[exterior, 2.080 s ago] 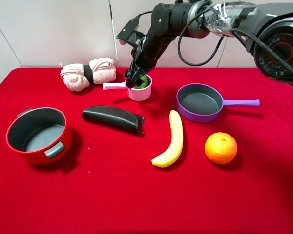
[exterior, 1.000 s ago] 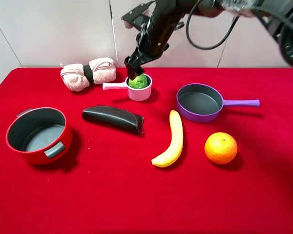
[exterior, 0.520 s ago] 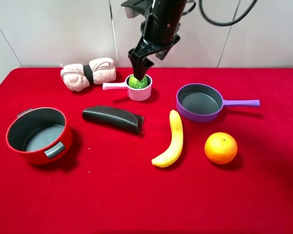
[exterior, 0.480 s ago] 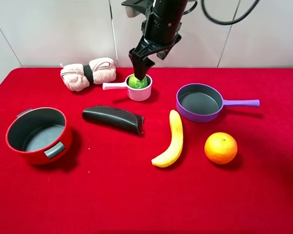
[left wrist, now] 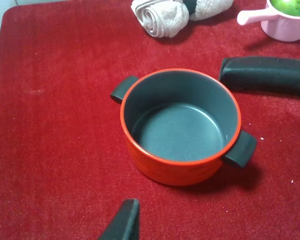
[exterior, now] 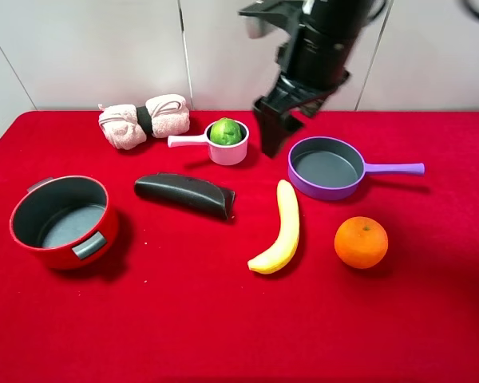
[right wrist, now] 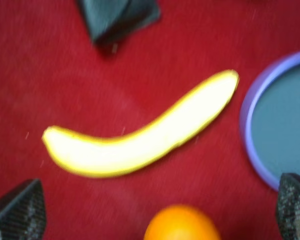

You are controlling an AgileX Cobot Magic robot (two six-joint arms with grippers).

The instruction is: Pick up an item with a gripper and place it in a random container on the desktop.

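The green lime (exterior: 227, 131) sits inside the small pink saucepan (exterior: 228, 150) at the back of the red desktop (exterior: 223, 319); both also show in the left wrist view, the lime (left wrist: 290, 6) in the saucepan (left wrist: 285, 26). My right gripper (exterior: 278, 142) hangs open and empty above the cloth between the pink saucepan and the purple frying pan (exterior: 326, 167). In the right wrist view its gripper (right wrist: 157, 205) has its fingertips far apart. Of my left gripper only one finger (left wrist: 124, 220) shows, near the red pot (left wrist: 181, 127).
A banana (exterior: 279, 230) and an orange (exterior: 361, 242) lie in front of the purple pan. A black pouch (exterior: 185, 194) lies mid-table, a rolled pink towel (exterior: 144, 120) at the back left, the red pot (exterior: 60, 221) at the left.
My right gripper has let go of the lime in the pink saucepan, risen, and swung right to above the gap beside the purple pan. The lime stays in the saucepan.
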